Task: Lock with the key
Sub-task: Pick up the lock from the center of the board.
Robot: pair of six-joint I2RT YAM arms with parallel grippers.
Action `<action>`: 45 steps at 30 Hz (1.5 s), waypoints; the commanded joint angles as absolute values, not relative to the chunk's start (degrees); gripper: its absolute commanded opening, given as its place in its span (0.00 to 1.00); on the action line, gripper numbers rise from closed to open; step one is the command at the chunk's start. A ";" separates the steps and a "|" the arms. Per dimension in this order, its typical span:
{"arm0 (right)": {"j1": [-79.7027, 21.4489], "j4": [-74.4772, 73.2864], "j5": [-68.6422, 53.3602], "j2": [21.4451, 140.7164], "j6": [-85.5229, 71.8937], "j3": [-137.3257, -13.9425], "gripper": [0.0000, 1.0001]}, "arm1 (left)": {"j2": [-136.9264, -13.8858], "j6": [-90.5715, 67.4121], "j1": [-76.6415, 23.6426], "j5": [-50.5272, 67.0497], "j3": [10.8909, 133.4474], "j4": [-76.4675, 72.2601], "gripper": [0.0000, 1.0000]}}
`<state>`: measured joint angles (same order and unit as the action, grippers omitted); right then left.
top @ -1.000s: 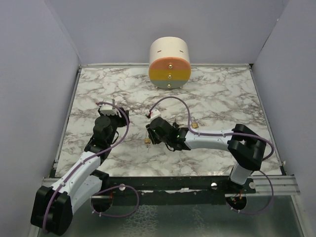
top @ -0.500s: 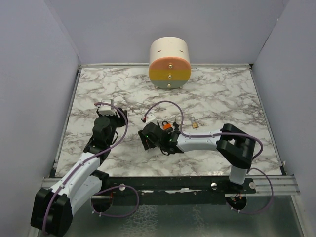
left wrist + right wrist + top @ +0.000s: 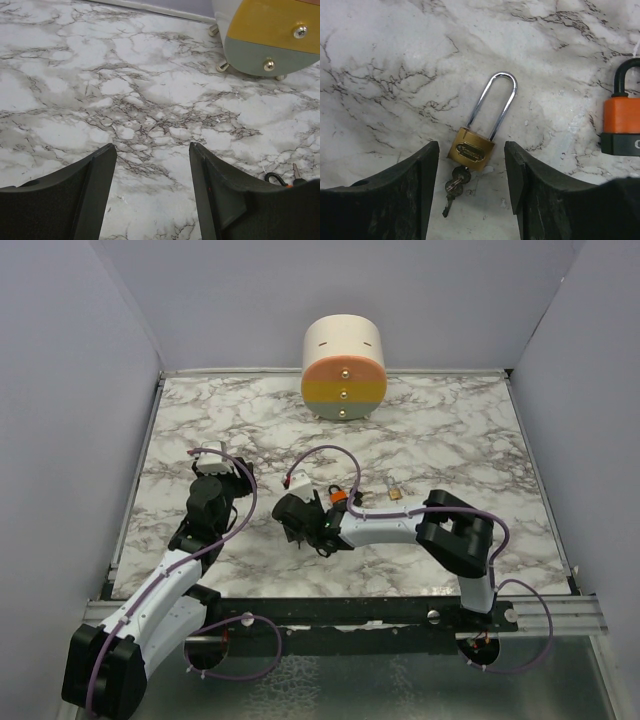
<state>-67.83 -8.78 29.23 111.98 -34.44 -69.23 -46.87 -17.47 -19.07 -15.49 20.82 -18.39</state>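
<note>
You have a white marble-patterned tabletop with grey veins [image 3: 450, 430], closed in by plain lavender walls [image 3: 80, 390] on three sides. At its far edge, against the back wall, stands a cream cylindrical cabinet [image 3: 344, 365] on small feet. Its round front is banded orange, yellow and grey-green from top to bottom, with a small round metal knob on each band.

Near the middle of the table lies an orange-bodied padlock with a black shackle [image 3: 338, 497]. To its right, apart from it, lies a small brass padlock [image 3: 396, 493]. Another brass padlock with a long silver shackle [image 3: 471, 150] lies flat to the orange one's left, not touching it.
</note>
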 commanded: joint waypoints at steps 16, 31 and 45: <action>-68.20 -13.74 32.46 115.78 -39.16 -71.26 0.44 | -46.77 -18.74 -18.61 -15.47 20.17 -20.42 0.63; -68.20 -16.28 35.40 112.67 -35.26 -69.70 0.01 | -46.35 -19.01 -18.60 -15.52 21.26 -20.65 0.63; -67.95 13.60 37.69 90.01 -7.20 -57.44 0.01 | -46.59 -19.05 -18.63 -12.73 23.91 -20.66 0.63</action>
